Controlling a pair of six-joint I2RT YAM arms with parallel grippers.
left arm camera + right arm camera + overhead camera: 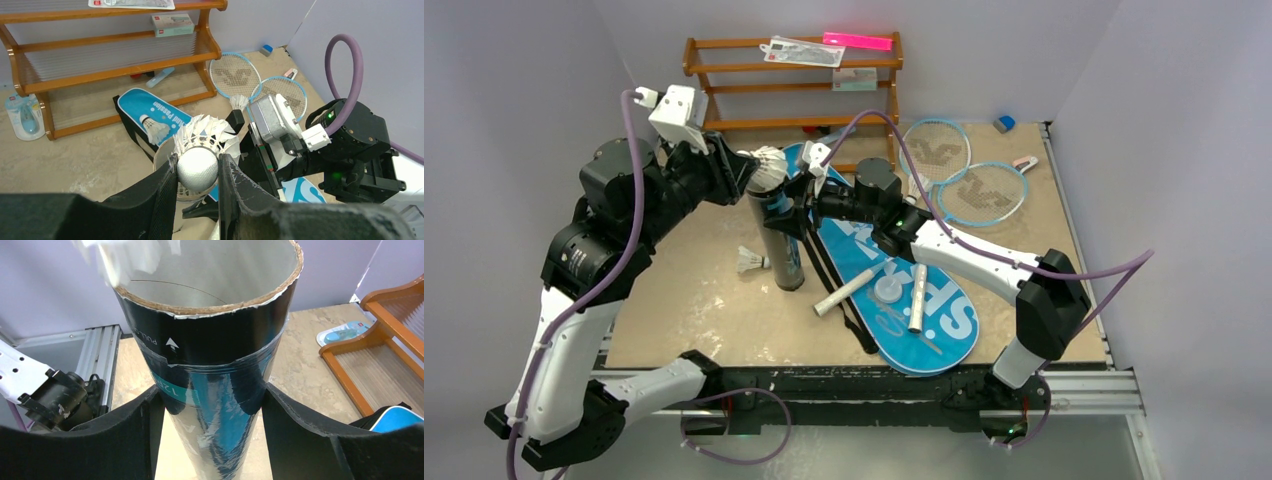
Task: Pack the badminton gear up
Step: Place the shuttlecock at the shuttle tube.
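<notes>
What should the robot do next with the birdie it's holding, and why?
Probably ease the shuttlecock down into the black tube. The left gripper pinches its round cork just over the tube's open top, with its feathers showing above the rim, while the right gripper clamps the tube upright. It is not inside yet.

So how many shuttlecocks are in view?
4 shuttlecocks: one in the left end effector over the black tube, one on the table left of it, one on the blue bag, far end, one by the rackets. Others may be hidden inside the tube.
</notes>
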